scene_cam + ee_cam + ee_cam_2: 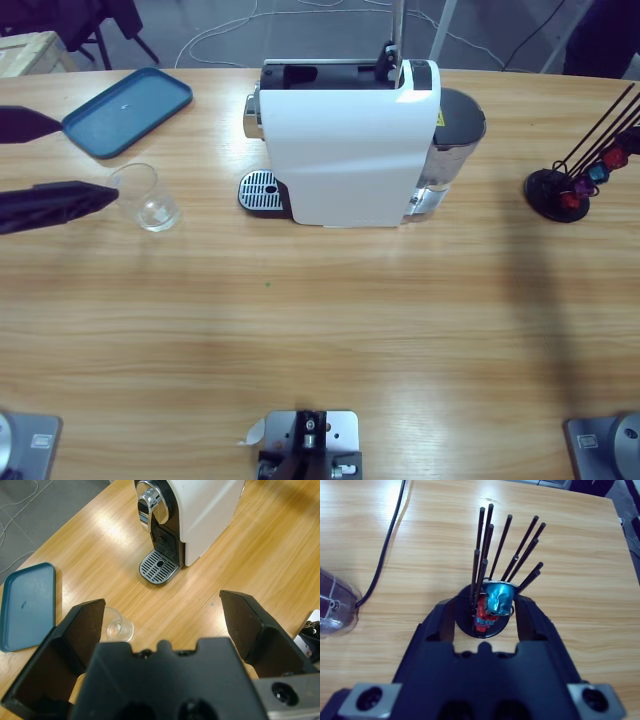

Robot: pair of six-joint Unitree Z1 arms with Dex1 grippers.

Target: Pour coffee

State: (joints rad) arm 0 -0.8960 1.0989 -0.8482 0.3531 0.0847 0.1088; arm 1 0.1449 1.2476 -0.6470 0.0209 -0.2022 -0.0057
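The clear cup (148, 197) looks light, thin, probably slippery; grip its mid-wall. Left end effector (162, 625) gapes wide. Right end effector (485, 615) straddles the blue capsule (499, 596), apart.

Cut off and hidden parts

The left gripper (62, 165) enters the high view at nine o'clock, its arm cut off by the edge. In the left wrist view a black jaw hides part of the glass cup (116, 626); the blue tray (27, 605) runs off at nine o'clock.
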